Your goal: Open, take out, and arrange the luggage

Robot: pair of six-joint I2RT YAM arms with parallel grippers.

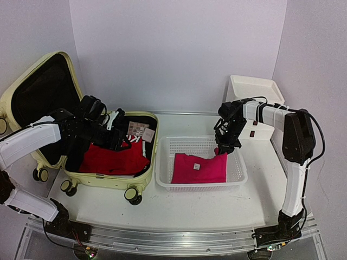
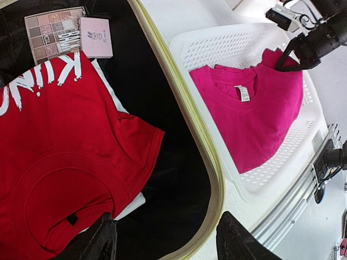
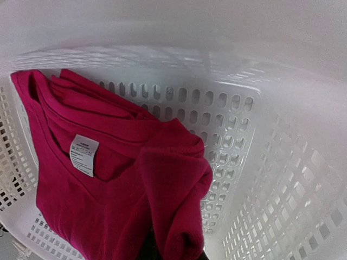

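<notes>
Your luggage (image 1: 103, 180) lies open at the left of the bench (image 1: 190, 208), lid leaning back, so the red shirt (image 2: 59, 151) is exposed beneath the left gripper (image 2: 165, 230), spread wide, probably to take it. The right gripper (image 1: 225, 145) pinches a corner of the pink shirt (image 1: 198, 168) in the basket (image 1: 162, 157), likely to settle it.

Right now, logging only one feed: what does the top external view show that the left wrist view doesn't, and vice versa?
Only top external: the raised lid of the pale yellow-green hard-shell suitcase, caster wheels, the white box. Only left wrist: most of the white lettering on the red T-shirt, shades in the eyeshadow palette. Both: magenta T-shirt in the white mesh basket.
</notes>
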